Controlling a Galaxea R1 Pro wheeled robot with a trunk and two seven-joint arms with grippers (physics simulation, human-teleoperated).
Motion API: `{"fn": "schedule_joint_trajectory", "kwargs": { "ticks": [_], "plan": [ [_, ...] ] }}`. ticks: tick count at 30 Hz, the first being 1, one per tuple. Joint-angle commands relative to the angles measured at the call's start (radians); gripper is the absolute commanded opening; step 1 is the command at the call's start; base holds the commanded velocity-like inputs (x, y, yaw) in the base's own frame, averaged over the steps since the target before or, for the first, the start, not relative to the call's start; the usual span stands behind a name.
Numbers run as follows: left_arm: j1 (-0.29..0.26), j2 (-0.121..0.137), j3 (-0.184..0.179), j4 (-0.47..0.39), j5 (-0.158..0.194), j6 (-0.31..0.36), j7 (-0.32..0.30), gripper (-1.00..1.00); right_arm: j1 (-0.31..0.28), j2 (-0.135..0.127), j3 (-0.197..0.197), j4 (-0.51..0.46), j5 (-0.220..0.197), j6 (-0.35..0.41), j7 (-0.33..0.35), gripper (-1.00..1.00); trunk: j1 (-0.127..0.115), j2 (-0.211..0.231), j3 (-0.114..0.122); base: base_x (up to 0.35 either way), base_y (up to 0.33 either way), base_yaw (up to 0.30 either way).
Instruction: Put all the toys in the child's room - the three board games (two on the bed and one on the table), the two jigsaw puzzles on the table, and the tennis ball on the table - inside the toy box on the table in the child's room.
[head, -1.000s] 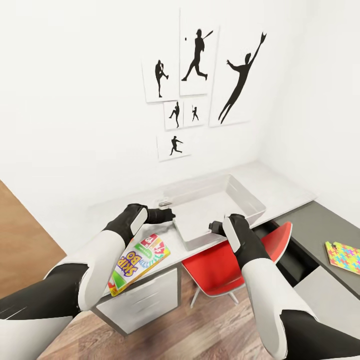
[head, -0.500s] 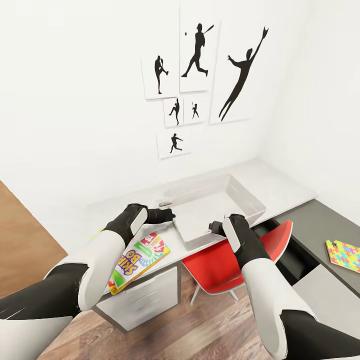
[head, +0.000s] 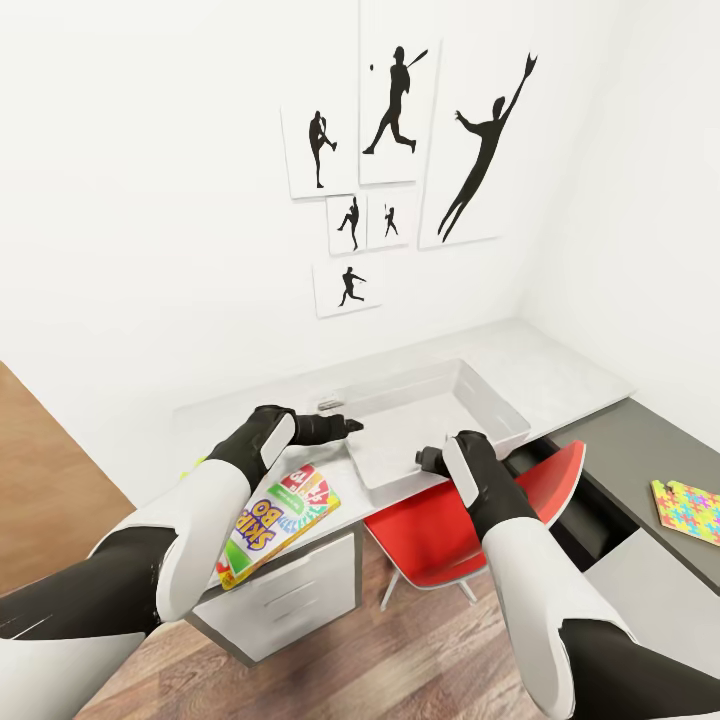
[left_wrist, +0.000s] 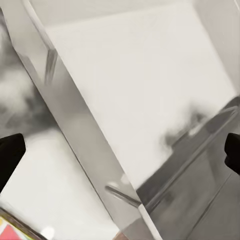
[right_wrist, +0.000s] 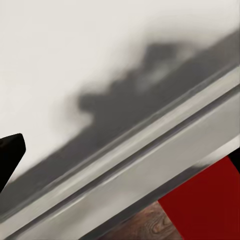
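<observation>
With both end effectors spread wide and empty at the toy box (head: 440, 420) rim, the left end effector (head: 345, 427) should drop squarely onto the toy box's left wall.

Head view looked forward and down over both arms onto table (head: 560, 375). Left wrist view faced down, close above toy box (left_wrist: 150, 100) wall. Right wrist view sat closer, over near rim (right_wrist: 150, 150). All three shared toy box.
</observation>
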Motion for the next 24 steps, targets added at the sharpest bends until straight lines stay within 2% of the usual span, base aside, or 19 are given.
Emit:
{"fn": "schedule_joint_trajectory", "kwargs": {
  "ticks": [1, 24],
  "plan": [
    [-0.001, 0.000, 0.004, -0.001, 0.005, 0.008, 0.001, 1.00, -0.001, 0.001, -0.002, -0.001, -0.011, 0.002, -0.009, 1.00, 0.001, -0.002, -0.002, 0.000, 0.000, 0.000],
    [-0.001, 0.000, 0.004, -0.002, 0.005, 0.008, 0.000, 1.00, -0.001, 0.001, -0.003, -0.002, -0.010, 0.002, -0.009, 1.00, 0.001, -0.002, -0.001, 0.000, 0.000, 0.000]
  ]
}}
